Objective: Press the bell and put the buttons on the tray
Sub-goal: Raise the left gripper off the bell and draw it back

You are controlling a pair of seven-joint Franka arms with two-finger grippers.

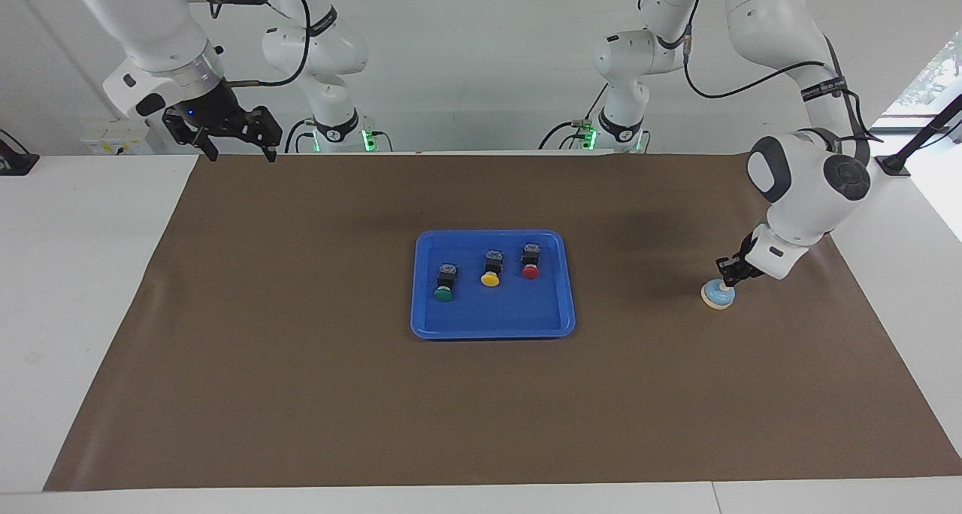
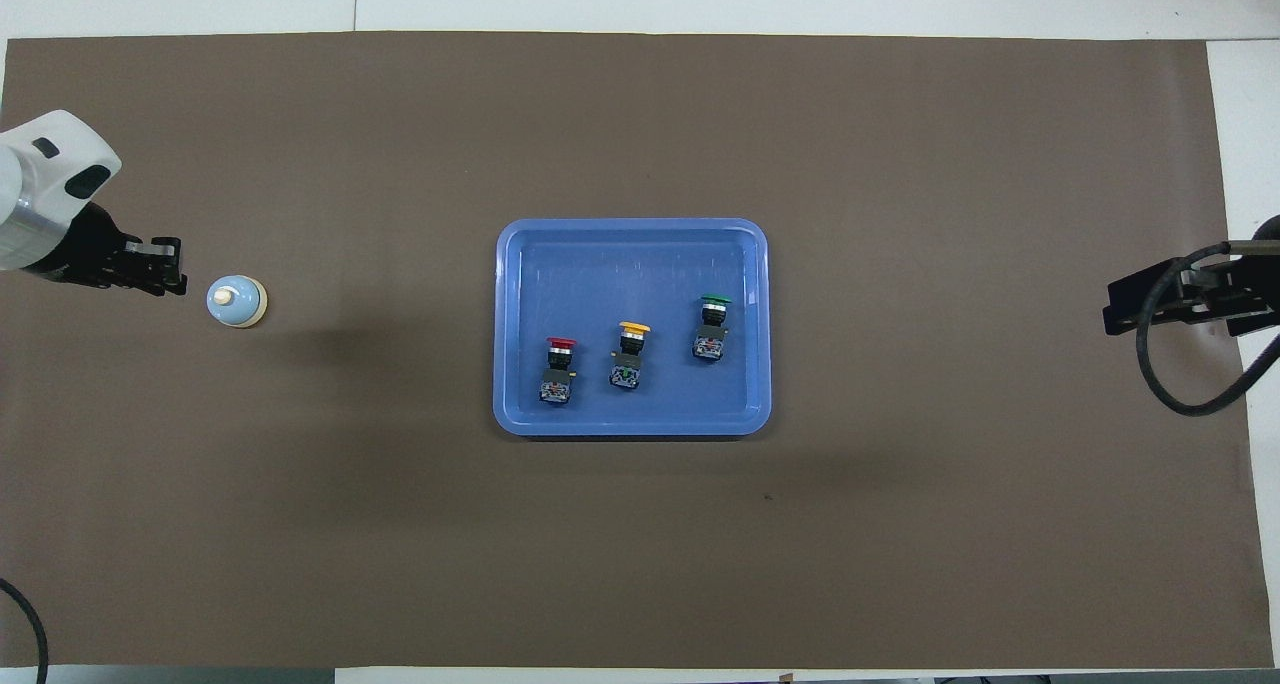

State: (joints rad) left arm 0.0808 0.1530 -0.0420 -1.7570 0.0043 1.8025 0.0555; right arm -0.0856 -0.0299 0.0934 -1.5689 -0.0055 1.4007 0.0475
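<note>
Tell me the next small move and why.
Probably draw the left end effector back from the small light-blue domed bell: it hangs just beside it, and the red push button, yellow button and green button already lie in the shallow blue tray. The right end effector waits raised, open.

A white table (image 1: 83, 273) carries a brown mat (image 1: 301, 394). On the mat lie a blue tray (image 1: 492, 326) mid-table and a bell (image 1: 718, 294) toward the left arm's end.
</note>
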